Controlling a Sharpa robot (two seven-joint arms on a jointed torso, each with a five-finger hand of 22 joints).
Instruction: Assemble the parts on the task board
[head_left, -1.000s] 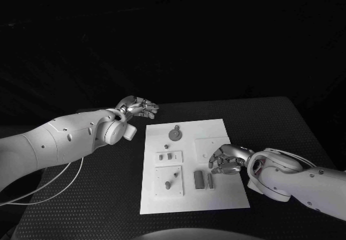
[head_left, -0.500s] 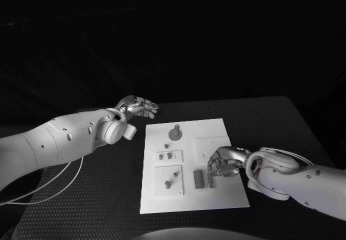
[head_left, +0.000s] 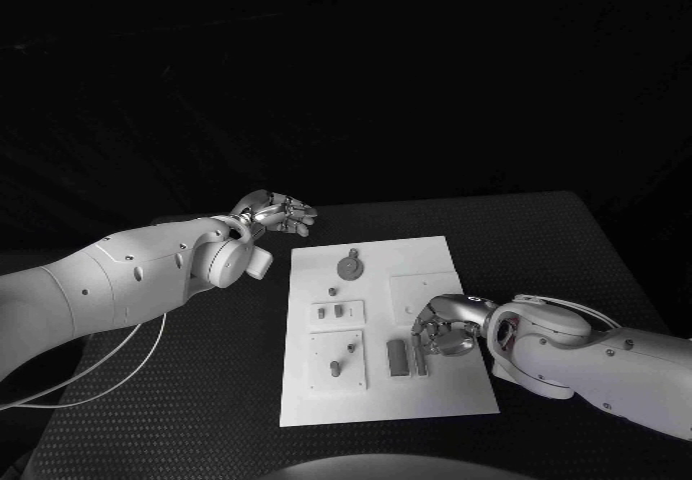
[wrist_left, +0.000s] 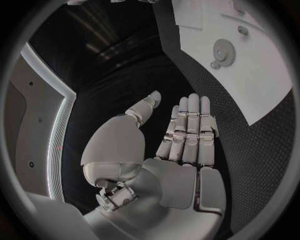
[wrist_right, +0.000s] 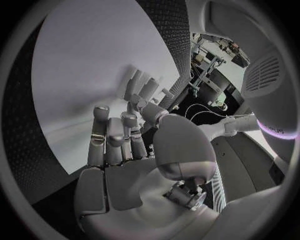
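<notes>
Progress: early, by the look of it; several small parts (head_left: 405, 358) lying loose or standing in the task board (head_left: 433, 250), none plainly joined.
Done: cannot tell for certain; round toothed piece (head_left: 349, 266) seated on the board's far half, well beyond the right hand.
Left: two oblong parts just under the right hand's fingertips, unlifted; small pegs (head_left: 335, 369) beyond them, toward the left arm's side.
Right hand (head_left: 447, 326): low over the board, fingers curled down toward the oblong parts; touching or gripping, cannot tell.
Left hand (head_left: 277, 213): off the board's far corner, fingers straight and together, nothing held.
Change: right hand nearer the oblong parts than a second ago; left hand and parts unmoved.
</notes>
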